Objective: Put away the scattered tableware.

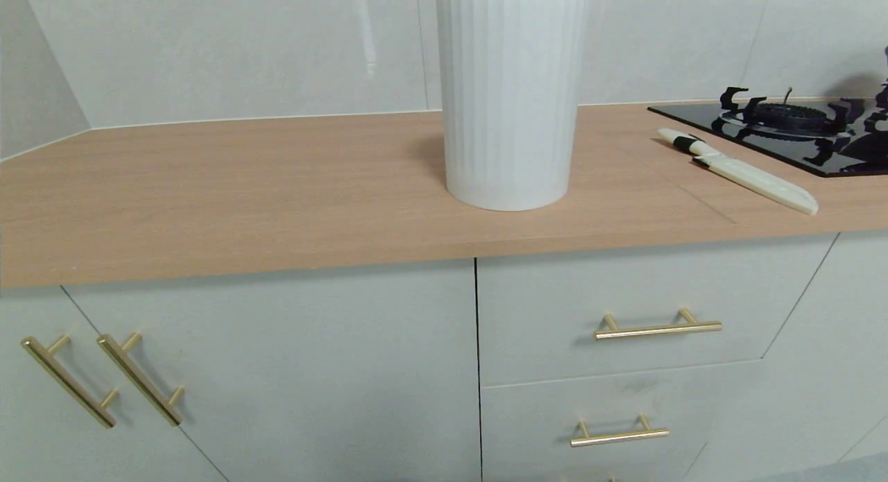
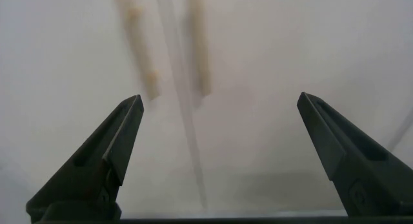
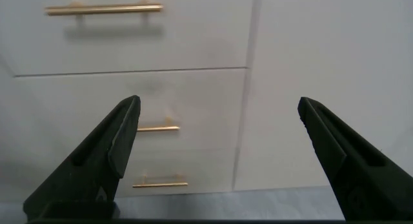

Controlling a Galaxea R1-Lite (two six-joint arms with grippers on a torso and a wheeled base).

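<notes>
The knife (image 1: 739, 171) lies flat on the right part of the wooden countertop (image 1: 243, 184). Its long axis runs diagonally: the white handle with its black band points to the far left and the pale blade tip to the near right, close to the counter's front edge. It rests just beside the near-left edge of the black hob (image 1: 784, 132). To its left and well apart, the white ribbed holder (image 1: 511, 97) stands upright mid-counter.

The left gripper (image 2: 220, 97) has its jaws spread wide with nothing between them, facing pale cabinet doors with blurred brass handles (image 2: 197, 50). The right gripper (image 3: 219, 100) is likewise spread wide and holds nothing, facing the drawer fronts (image 3: 129, 95) below the counter.
</notes>
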